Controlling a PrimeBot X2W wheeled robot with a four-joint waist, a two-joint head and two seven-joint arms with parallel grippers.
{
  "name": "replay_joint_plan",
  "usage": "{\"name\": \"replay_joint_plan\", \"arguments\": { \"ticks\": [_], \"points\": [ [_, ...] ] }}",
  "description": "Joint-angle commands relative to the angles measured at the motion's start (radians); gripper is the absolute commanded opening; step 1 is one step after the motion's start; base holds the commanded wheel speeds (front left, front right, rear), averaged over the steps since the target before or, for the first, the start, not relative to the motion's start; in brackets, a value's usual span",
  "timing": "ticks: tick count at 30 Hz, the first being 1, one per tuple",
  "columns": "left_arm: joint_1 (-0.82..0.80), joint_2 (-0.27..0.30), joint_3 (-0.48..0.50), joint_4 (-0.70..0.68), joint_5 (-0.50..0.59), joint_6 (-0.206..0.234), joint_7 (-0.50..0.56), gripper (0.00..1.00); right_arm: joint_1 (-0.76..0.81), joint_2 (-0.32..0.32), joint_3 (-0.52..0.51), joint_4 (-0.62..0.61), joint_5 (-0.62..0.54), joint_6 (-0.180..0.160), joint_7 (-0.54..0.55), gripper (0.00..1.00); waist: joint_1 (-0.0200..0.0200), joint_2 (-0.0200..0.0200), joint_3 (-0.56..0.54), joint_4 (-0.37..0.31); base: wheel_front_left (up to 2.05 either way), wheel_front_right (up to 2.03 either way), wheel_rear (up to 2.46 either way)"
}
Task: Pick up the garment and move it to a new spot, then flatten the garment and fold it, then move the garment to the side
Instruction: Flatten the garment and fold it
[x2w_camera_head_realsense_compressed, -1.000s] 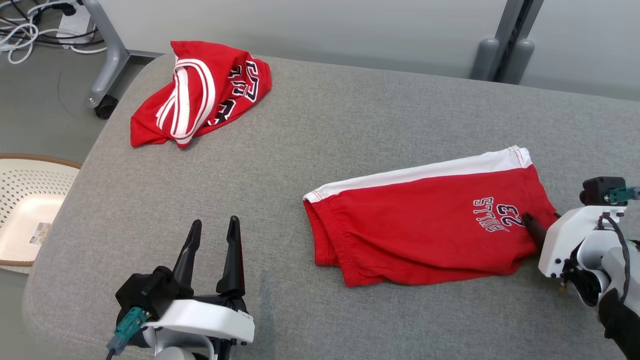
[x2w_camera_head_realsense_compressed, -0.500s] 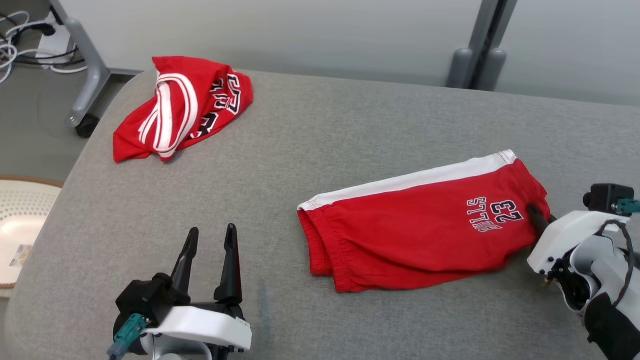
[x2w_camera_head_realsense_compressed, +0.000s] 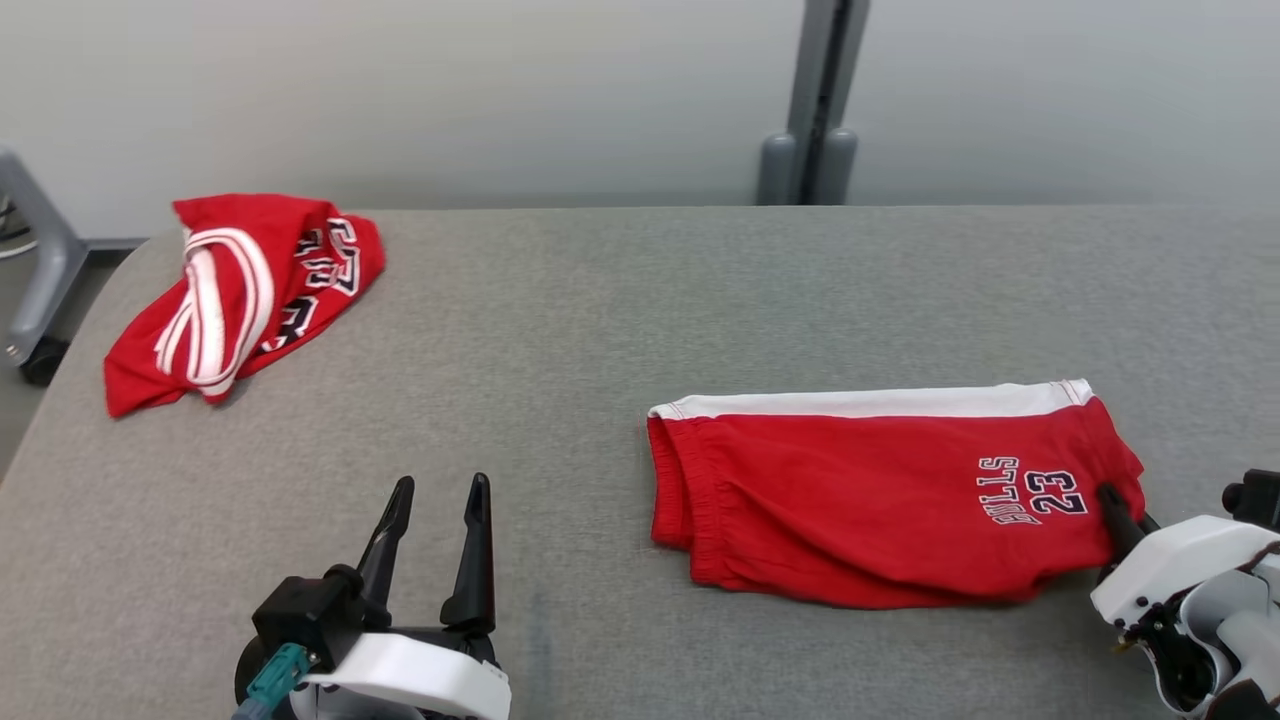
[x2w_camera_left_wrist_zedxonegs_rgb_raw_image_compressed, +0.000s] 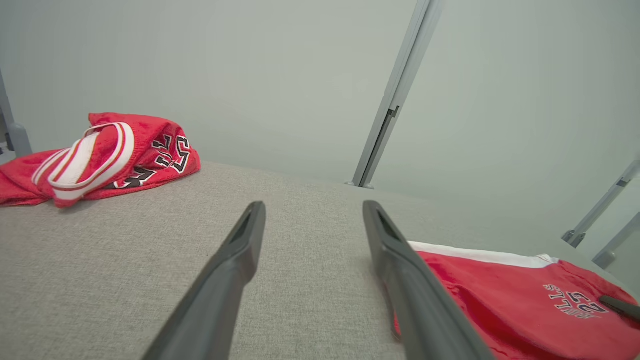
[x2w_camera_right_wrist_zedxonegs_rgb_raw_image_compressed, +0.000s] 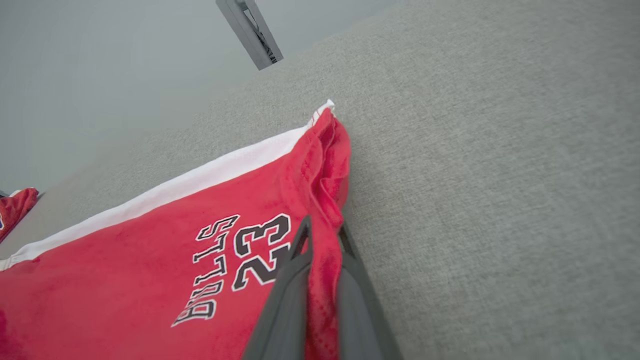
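The right gripper (x2w_camera_right_wrist_zedxonegs_rgb_raw_image_compressed: 323, 226) has closed since a second ago — it pinches the folded red shorts (x2w_camera_head_realsense_compressed: 880, 500) at their edge, lower right of the head view. The left gripper (x2w_camera_head_realsense_compressed: 440, 485) gapes empty — the sideways move seems ready.

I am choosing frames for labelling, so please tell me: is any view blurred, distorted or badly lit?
Head view: sharp, soft even light, a shadow under the folded shorts. Left wrist view: wide-angle distortion, the wall post leans; the left hand looks soft near the bottom edge. Right wrist view: tilted, print sharp, right hand softer.
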Motion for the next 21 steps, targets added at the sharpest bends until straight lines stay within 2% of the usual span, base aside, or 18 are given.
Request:
{"name": "replay_joint_plan", "arguments": {
  "ticks": [1,6,13,21],
  "points": [
    [0.011,0.006,0.002,0.002,0.006,0.003,-0.002,1.0,0.012,-0.007,-0.007,-0.005,0.007,0.0,-0.009,0.0,0.0,-0.0001,-0.007,-0.027,0.0,0.0,0.0],
    [0.009,0.001,-0.005,0.009,0.013,0.004,-0.002,1.0,0.048,-0.014,-0.072,-0.023,-0.016,0.0,-0.009,0.0,0.0,-0.0001,-0.009,-0.058,0.0,0.0,0.0],
    [-0.001,-0.001,-0.011,0.019,0.016,-0.001,-0.003,1.0,0.066,0.0,-0.132,-0.004,-0.021,0.0,-0.009,0.0,0.0,-0.0001,-0.01,-0.059,0.0,0.0,0.0],
    [-0.011,0.001,-0.01,0.028,0.012,-0.001,-0.003,1.0,-0.024,0.02,-0.111,-0.013,-0.057,0.0,-0.002,0.0,0.0,-0.0001,-0.022,-0.023,0.0,0.0,0.0]
  ]
}}
